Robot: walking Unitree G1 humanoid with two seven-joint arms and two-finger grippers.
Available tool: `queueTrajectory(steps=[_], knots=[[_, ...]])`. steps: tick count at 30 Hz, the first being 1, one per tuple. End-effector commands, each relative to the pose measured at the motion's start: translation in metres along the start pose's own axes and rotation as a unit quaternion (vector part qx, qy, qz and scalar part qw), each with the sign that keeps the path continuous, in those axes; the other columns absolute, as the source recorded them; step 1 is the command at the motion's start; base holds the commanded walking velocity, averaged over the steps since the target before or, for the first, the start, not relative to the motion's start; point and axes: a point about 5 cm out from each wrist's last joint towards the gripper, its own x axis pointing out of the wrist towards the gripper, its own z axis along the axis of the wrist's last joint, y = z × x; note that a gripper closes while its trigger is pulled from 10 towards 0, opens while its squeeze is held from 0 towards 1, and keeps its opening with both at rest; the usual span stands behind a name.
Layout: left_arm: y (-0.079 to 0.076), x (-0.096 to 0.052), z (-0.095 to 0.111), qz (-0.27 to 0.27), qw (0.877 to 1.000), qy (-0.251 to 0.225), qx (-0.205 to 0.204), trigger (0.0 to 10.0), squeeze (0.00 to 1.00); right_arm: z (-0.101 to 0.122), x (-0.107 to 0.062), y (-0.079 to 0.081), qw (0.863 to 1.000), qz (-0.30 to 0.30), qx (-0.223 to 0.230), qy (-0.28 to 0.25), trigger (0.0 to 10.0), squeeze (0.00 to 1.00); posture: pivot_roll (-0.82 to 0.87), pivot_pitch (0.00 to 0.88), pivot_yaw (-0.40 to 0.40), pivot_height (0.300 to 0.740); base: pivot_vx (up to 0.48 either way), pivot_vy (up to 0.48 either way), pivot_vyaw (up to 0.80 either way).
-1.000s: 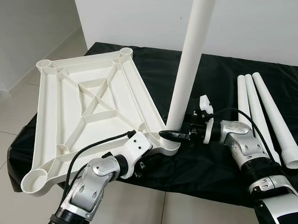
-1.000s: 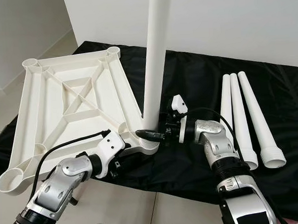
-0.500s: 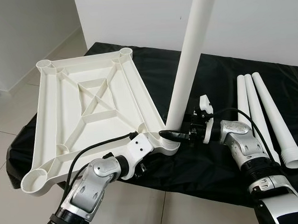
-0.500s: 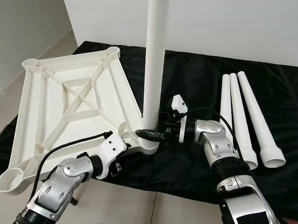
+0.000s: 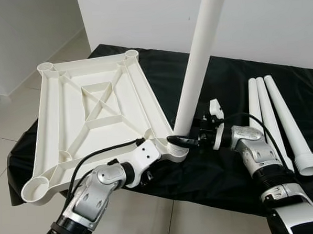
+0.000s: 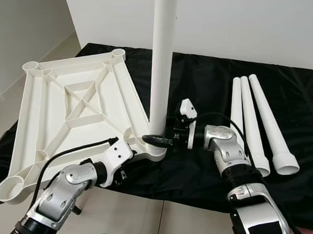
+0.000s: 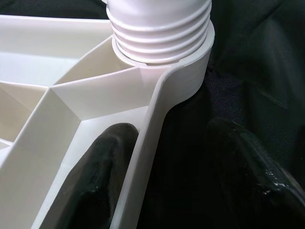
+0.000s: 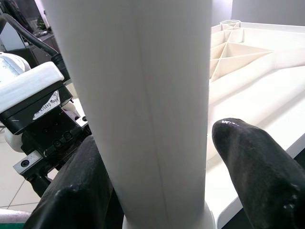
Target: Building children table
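Note:
The white tabletop (image 5: 93, 107) lies upside down on a black cloth, ribs up. A white table leg (image 5: 196, 68) stands tilted in its near right corner socket (image 7: 190, 71), with the leg's threads still showing above the socket. My right gripper (image 5: 179, 139) is open around the leg just above the socket, with one finger (image 8: 71, 191) on each side of it. My left gripper (image 7: 176, 176) straddles the tabletop's rim beside that corner. One of its fingers (image 7: 102, 176) lies against the rim's inner wall. The other stands apart over the cloth.
Three spare white legs (image 5: 274, 118) lie side by side on the black cloth (image 5: 227, 168) to the right. The tabletop's near left corner (image 5: 34, 189) overhangs the cloth's front edge above the tiled floor. A white wall stands behind.
The standing leg's top has leaned a touch to the left, and the tabletop's near left corner has shifted slightly. Both grippers stay in place.

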Motion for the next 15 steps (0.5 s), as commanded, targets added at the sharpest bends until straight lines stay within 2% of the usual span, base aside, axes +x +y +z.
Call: queueTrajectory(steps=[1,15], knots=[[-0.0053,0.0009,-0.0048,-0.036,0.999,0.012,0.0,10.0,0.0,0.001,0.0013,-0.0004,1.0,0.0,-0.003,-0.003,10.0,0.0,-0.03,0.0,0.005,0.74,0.0,0.0,0.0],[-0.0037,0.0006,-0.0041,-0.04,0.999,0.016,0.006,10.0,0.0,0.0014,-0.0009,-0.0006,1.0,-0.003,-0.004,-0.003,10.0,0.0,-0.03,0.0,0.004,0.74,0.0,0.0,0.0]])
